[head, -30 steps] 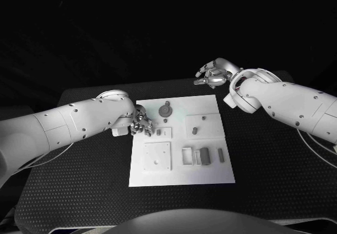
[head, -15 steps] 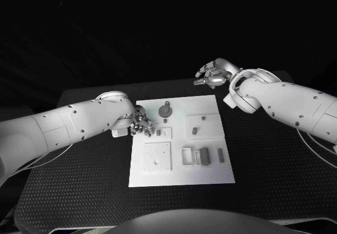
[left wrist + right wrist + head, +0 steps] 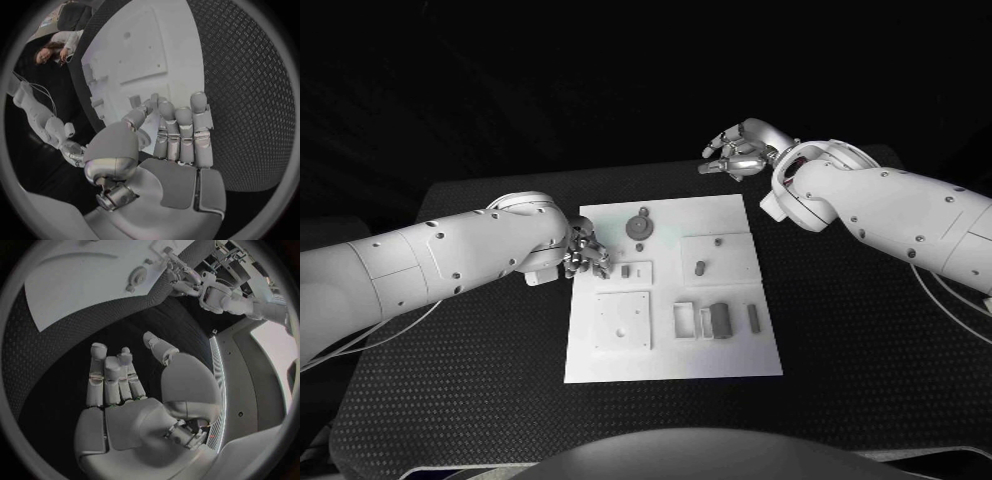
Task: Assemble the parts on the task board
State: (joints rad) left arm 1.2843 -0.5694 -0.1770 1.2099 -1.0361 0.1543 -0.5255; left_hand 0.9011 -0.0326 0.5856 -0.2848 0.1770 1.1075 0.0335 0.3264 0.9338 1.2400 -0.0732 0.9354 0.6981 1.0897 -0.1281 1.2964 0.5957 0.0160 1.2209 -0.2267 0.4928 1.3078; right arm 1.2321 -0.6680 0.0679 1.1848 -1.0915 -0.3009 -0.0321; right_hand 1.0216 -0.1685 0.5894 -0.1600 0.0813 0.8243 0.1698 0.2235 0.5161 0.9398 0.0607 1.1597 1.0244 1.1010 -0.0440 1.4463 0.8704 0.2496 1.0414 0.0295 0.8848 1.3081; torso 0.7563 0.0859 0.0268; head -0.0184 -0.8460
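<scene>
While at the task board (image 3: 672, 290) edge, left hand (image 3: 586, 254) holding a small grey part, right hand (image 3: 737, 150) empty, well clear

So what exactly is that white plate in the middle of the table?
It is the task board, a flat white rectangular plate lying on the black textured table. Its surface carries raised square panels, shallow slots and several small grey parts, including a round piece near the far end. The left robot hand reaches over the board's left edge; whether it touches the board is unclear.
</scene>
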